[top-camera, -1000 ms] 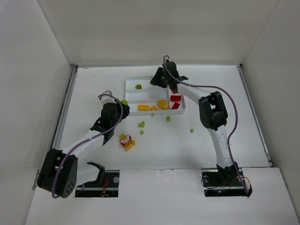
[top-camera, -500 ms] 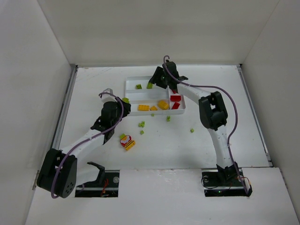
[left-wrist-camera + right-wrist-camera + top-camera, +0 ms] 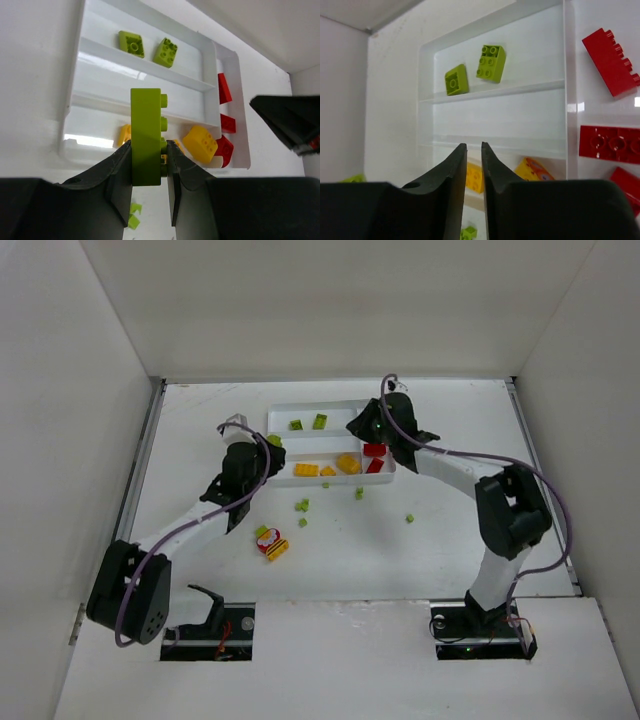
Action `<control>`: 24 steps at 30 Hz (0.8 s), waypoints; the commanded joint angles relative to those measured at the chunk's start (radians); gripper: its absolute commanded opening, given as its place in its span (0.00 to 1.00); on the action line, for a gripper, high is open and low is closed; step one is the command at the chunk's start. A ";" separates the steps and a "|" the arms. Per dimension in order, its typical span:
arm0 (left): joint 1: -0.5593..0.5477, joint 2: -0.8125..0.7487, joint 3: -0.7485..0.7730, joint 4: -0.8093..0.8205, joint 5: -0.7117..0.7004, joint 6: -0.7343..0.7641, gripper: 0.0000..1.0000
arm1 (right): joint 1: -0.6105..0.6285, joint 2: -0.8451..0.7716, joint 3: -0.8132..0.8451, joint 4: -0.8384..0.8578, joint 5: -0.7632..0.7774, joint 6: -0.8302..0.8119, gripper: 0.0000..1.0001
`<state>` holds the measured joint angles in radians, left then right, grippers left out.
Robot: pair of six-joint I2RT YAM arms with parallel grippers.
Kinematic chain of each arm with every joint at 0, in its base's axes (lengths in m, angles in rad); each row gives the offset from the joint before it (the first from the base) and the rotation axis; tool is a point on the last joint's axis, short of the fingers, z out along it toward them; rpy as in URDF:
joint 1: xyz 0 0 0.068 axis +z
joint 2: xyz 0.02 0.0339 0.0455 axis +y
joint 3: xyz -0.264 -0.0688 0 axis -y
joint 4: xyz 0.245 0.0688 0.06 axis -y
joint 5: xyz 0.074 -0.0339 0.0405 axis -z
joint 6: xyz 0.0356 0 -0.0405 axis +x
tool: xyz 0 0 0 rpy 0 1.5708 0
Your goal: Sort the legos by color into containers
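My left gripper is shut on a long lime green lego, held on edge just off the left end of the white tray. Two green legos lie in the tray's far slot. Yellow legos sit in the near slot, and red ones fill the crosswise slot at the right end. The middle slot shows nothing. My right gripper hangs over the tray's right part, shut with nothing between its fingers.
Small green pieces lie loose on the table in front of the tray. A red, yellow and green clump rests nearer the left arm. White walls close in the table on three sides.
The right gripper let a green lego go into the far slot, shut, and moved right. The left gripper carried its green lego up towards the tray's left end.
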<state>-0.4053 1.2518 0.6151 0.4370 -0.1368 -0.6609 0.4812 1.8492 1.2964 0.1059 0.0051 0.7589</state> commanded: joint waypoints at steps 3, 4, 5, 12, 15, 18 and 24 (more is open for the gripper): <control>-0.011 0.144 0.201 -0.001 -0.015 -0.003 0.14 | 0.065 -0.174 -0.261 0.236 0.116 0.033 0.19; -0.010 0.188 0.247 -0.021 -0.018 -0.006 0.14 | 0.079 -0.198 -0.307 0.256 0.130 0.033 0.19; -0.010 0.225 0.285 -0.033 -0.018 -0.006 0.14 | 0.092 -0.221 -0.350 0.277 0.142 0.031 0.19; -0.022 0.487 0.572 -0.116 -0.040 0.027 0.14 | 0.173 -0.329 -0.571 0.388 0.173 0.019 0.23; -0.013 0.595 0.688 -0.149 -0.038 0.029 0.14 | 0.193 -0.357 -0.605 0.413 0.174 0.019 0.24; -0.002 0.687 0.785 -0.168 -0.044 0.021 0.15 | 0.204 -0.393 -0.611 0.417 0.174 0.002 0.25; 0.003 0.802 0.925 -0.222 -0.089 0.037 0.18 | 0.205 -0.462 -0.651 0.440 0.180 -0.012 0.26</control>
<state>-0.4103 2.0495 1.4563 0.2405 -0.1867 -0.6464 0.6762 1.4292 0.6640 0.4572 0.1619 0.7700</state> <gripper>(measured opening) 0.254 0.258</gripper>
